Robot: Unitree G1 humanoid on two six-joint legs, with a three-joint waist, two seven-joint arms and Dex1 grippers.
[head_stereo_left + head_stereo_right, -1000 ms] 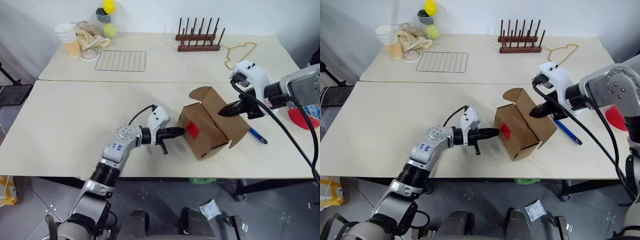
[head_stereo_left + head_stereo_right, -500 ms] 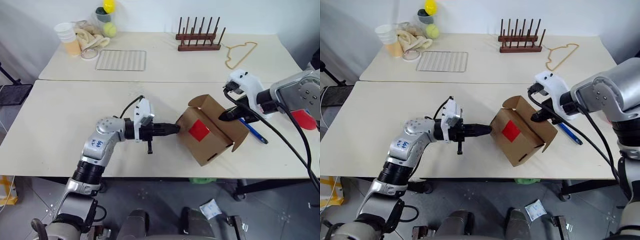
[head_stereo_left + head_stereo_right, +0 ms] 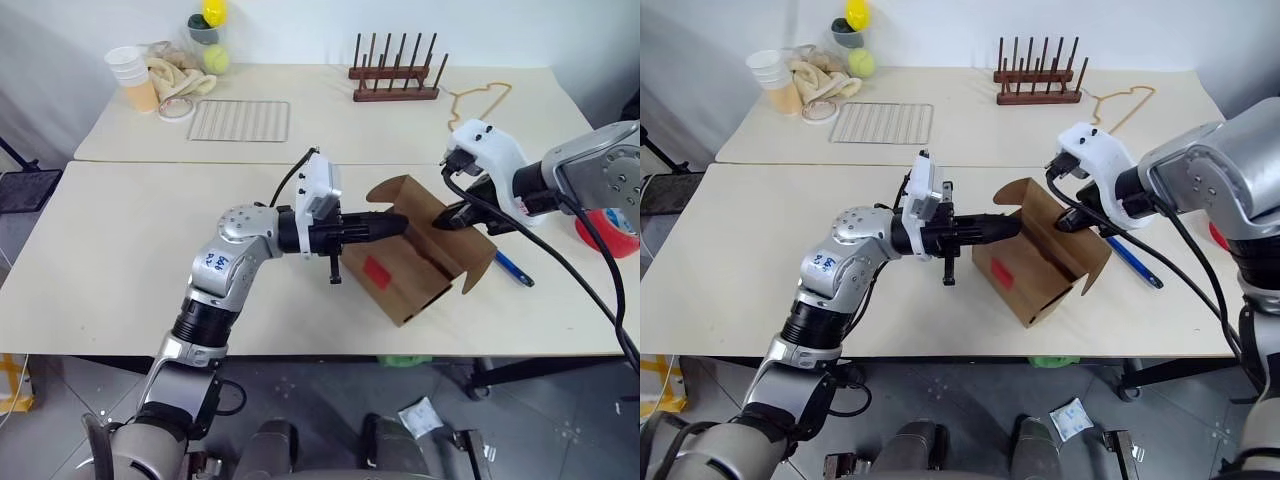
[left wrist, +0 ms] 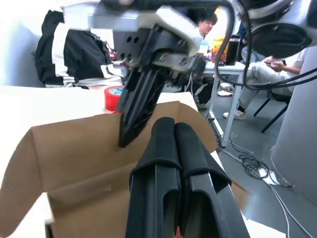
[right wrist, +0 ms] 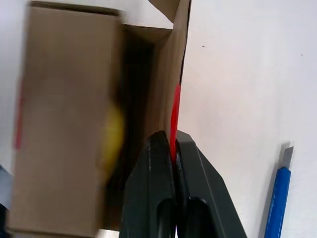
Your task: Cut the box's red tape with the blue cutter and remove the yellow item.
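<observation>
Two cream tabletops (image 3: 120,250) stand pushed together before a white wall. On the far one, toward 11 o'clock, are stacked cups (image 3: 130,75), a wire rack (image 3: 239,120) and a tennis ball (image 3: 215,61); a peg rack (image 3: 393,75) stands at 12 o'clock.

The box (image 3: 420,255) sits on the near tabletop at about 3 o'clock from centre, flaps open. A red tape (image 3: 376,269) patch shows on its near face. Judging by the open flaps, cutting is done and the step in hand is getting the yellow item out. The cutter (image 3: 513,268) lies on the tabletop just beside the box, at its 3 o'clock.

The left gripper (image 3: 402,224), fingers pressed together and holding nothing, points at the box's opening from 9 o'clock. The right gripper (image 3: 450,219) is closed on the edge of a box flap, pinching cardboard with red tape on it, as its wrist view shows. In that view a blurred yellow item (image 5: 113,136) shows inside the box.

Next, probably, the right gripper keeps the flap back while the left one spreads its fingers, enters the box and takes the item.

The left arm carries small blue handwriting, too small to read.
</observation>
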